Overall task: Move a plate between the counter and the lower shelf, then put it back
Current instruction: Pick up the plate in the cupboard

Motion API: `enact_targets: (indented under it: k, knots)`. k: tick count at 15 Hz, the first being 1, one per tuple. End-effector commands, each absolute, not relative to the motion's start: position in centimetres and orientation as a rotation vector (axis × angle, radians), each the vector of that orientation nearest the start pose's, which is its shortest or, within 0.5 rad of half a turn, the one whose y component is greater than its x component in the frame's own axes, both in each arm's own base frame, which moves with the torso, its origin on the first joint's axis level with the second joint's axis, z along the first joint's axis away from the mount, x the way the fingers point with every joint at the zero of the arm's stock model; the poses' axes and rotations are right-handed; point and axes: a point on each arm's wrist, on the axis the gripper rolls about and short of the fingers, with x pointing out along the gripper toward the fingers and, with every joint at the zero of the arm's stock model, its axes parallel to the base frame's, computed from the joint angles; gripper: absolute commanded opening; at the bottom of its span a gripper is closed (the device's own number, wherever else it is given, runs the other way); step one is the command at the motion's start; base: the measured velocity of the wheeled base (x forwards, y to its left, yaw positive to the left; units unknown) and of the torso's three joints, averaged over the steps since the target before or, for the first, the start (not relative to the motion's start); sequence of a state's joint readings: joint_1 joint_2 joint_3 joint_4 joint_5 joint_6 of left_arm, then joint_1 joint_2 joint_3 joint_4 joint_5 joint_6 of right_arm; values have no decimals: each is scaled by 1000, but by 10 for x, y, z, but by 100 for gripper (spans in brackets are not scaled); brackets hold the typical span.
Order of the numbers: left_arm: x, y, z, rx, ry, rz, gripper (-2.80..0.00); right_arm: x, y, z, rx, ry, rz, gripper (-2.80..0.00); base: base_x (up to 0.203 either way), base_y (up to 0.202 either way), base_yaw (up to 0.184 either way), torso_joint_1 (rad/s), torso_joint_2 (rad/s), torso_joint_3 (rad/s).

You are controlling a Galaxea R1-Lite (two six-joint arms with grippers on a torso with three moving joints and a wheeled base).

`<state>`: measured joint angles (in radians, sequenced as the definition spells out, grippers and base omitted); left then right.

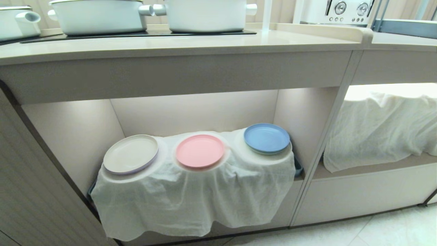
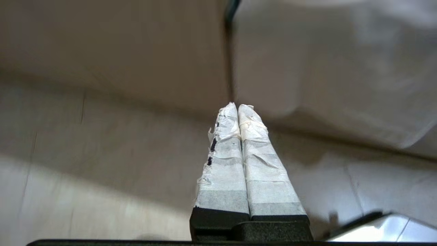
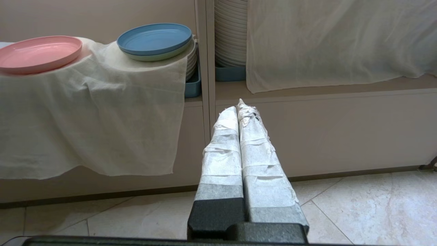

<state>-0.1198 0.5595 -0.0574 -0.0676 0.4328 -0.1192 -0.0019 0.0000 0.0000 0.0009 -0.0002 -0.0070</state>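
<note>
Fingers on both grippers are pressing together with nothing between them: the left gripper (image 2: pixel 238 106) is pointing its taped tips at a blurred beige panel and pale floor, and the right gripper (image 3: pixel 239 106) is hanging low in front of the cabinet base, its tips aiming at the divider between the 2 alcoves. Neither arm is showing in the head view.

Spanning the top of the head view, the bench (image 1: pixel 177 44) is carrying 2 white pots (image 1: pixel 99 15) on a black hob panel (image 1: pixel 136 34), with part of a 3rd at the left edge. Beneath it, the lower shelf (image 1: pixel 194 109) is glowing under its own light, and a wrinkled white cloth (image 1: pixel 191 198) is draping over 3 round mounds and hanging down past the shelf front. To its right, a second cloth (image 1: pixel 379 130) is covering the neighbouring alcove.

On the mounds, 3 plates are lying flat and apart from one another: a cream plate (image 1: pixel 131 153) on the left, the plate (image 1: pixel 200 150) in pink on the middle mound, and a blue plate (image 1: pixel 267 137) on the right. In the right wrist view the blue one is sitting on a pale green plate (image 3: pixel 160 56), and stacked white dishes (image 3: pixel 229 34) in a blue tray are showing beside the divider.
</note>
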Motion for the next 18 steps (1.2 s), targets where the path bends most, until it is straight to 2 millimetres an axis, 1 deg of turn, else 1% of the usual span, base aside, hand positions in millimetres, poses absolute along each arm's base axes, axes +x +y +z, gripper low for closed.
enact_targets:
  k: [1, 2, 4, 5, 9, 11, 14, 15, 18]
  knots:
    - [16, 4, 103, 59, 173, 186, -280, -23, 0, 75, -8, 0, -2, -280, 0, 0, 0, 0, 0, 0]
    - [10, 3, 101, 67, 146, 167, -280, -23, 0, 75, -8, 0, -2, -280, 0, 0, 0, 0, 0, 0]
    - [0, 2, 90, 80, 167, 156, -280, -23, 0, 75, -8, 2, -2, -280, 0, 0, 0, 0, 0, 0]
    - [0, 1, 85, 79, 224, 151, -280, -23, 0, 75, -8, 0, -2, -280, 0, 0, 0, 0, 0, 0]
    - [0, 1, 83, 87, 237, 97, -280, -23, 0, 75, -8, 1, -2, -280, 0, 0, 0, 0, 0, 0]
    - [-4, 1, 84, 69, 182, 55, -280, -23, 0, 75, -8, 0, -2, -280, 0, 0, 0, 0, 0, 0]
    - [-20, 0, 77, 30, 26, 14, -280, -23, 0, 75, -8, 2, -2, -280, 0, 0, 0, 0, 0, 0]
    - [-22, 0, 76, 13, 1, 8, -280, -23, 0, 75, -8, 2, -2, -280, 0, 0, 0, 0, 0, 0]
    - [-23, 0, 75, -2, 3, 4, -280, -23, 0, 75, -8, 2, -2, -280, 0, 0, 0, 0, 0, 0]
